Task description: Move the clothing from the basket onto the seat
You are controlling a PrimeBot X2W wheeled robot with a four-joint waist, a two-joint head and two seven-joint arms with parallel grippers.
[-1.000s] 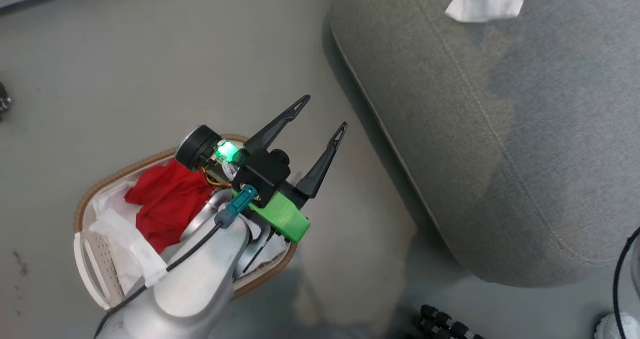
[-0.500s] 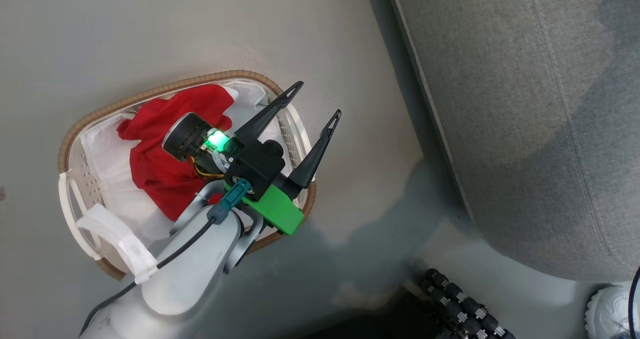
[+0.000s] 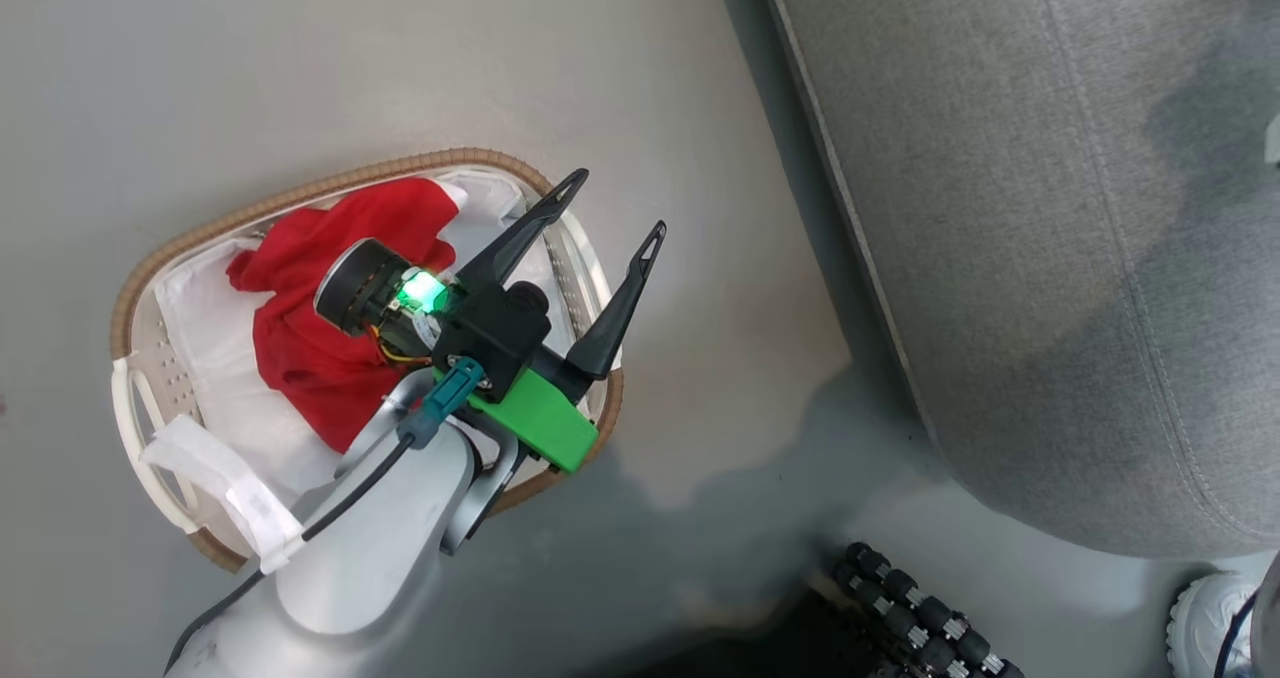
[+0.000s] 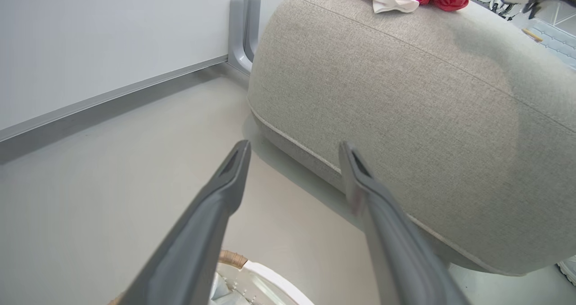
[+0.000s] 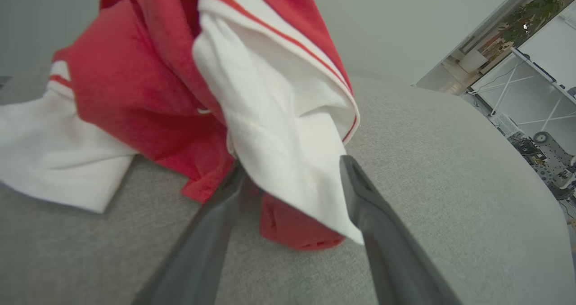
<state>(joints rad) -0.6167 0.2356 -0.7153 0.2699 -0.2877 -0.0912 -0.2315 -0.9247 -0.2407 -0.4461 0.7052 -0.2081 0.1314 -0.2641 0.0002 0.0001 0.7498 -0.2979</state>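
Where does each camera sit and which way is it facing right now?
Head view: on the head, facing down at the basket, a red garment in it, and the seat; left arm and open left tool show.
Left wrist view: on the left wrist, facing along its own fingers at the seat's side.
Right wrist view: on the right wrist, low over the seat, facing a red-and-white garment between the spread fingers of the right tool.
Shared: both wrist views show that garment on the seat.
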